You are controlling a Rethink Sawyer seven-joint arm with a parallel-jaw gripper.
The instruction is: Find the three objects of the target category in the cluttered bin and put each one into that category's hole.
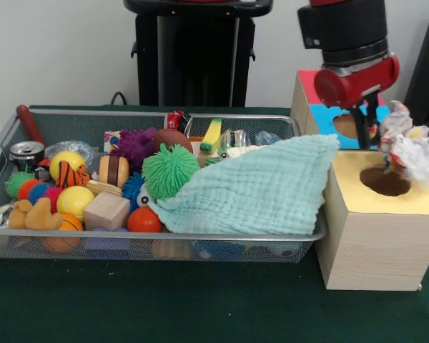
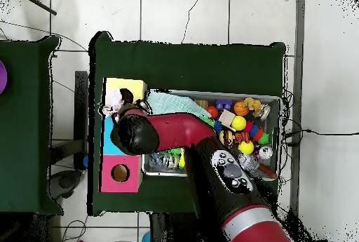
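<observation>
Confetti wrapper (image 1: 409, 148) in the closed gripper (image 1: 367, 127) above the yellow box's hole (image 1: 385, 181), mint cloth (image 1: 254, 189) draped beside

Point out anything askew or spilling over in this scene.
The green cloth droops over the bin's right end and leans on the yellow box. A wrapper hangs at the end effector above the hole, not yet in.

Hole (image 1: 385, 181) open below, crinkly wrapper (image 1: 411, 148) and hand (image 1: 368, 132) just above it.
</observation>
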